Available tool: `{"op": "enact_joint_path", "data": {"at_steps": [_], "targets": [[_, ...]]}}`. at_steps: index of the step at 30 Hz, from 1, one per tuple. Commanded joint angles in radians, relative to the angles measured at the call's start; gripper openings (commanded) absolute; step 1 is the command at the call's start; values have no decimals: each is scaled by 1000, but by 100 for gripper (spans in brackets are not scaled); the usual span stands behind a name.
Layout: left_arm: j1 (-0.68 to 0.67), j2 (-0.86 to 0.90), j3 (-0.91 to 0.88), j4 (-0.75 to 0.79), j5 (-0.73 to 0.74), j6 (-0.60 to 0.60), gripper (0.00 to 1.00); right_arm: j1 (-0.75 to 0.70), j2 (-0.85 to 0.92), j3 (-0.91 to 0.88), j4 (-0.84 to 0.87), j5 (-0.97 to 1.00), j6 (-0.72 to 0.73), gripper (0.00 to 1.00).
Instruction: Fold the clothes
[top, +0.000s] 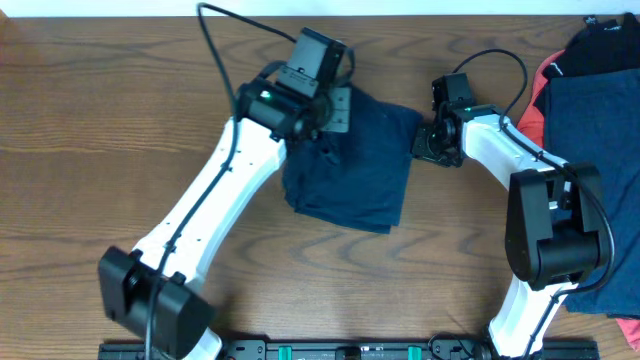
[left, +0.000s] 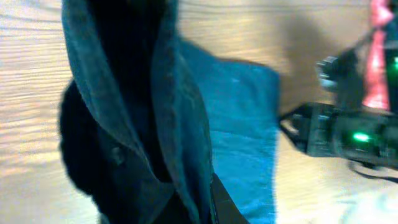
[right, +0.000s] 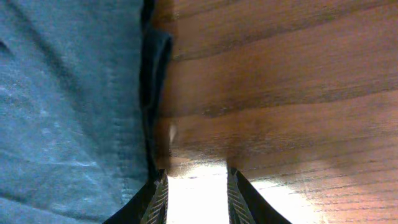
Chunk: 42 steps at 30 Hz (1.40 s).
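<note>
Tabletop (top: 100, 120): wooden, carrying all items noted below.

Pile of clothes (top: 590, 100): we find it at the far right edge, navy on top with coral-red and black showing beneath. It is well apart from both hands and not yet folded.

Navy garment (top: 360, 170): it lies at the centre of the tabletop, partly folded. Its long axis runs from the far side toward the near side, slightly slanted. It sits between the two hands.

Left hand (top: 330, 105): it is at the garment's far-left corner. In the wrist view a raised fold of cloth crosses part of the frame down to the fingertips, so we judge the hand to be closed on the garment.

Right hand (right: 196, 202): its fingers are parted with bare wood between them, holding nothing. The garment's right hem lies just beside it, toward the left. We judge this hand nearer for taking that edge.
</note>
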<state>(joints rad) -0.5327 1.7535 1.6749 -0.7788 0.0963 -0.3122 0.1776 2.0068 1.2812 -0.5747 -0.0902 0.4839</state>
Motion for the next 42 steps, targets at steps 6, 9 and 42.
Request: {"op": "enact_joint_path", "data": {"at_steps": [6, 9, 42], "targets": [[-50, 134, 18, 15, 111, -7, 6, 22, 66, -22, -1, -4, 18, 30], [-71, 156, 18, 23, 154, 1, 6, 22, 66, -22, 3, -3, 18, 30], [-125, 358, 16, 195, 94, 61, 31, -52, -19, -19, -124, -3, 12, 40]]}}
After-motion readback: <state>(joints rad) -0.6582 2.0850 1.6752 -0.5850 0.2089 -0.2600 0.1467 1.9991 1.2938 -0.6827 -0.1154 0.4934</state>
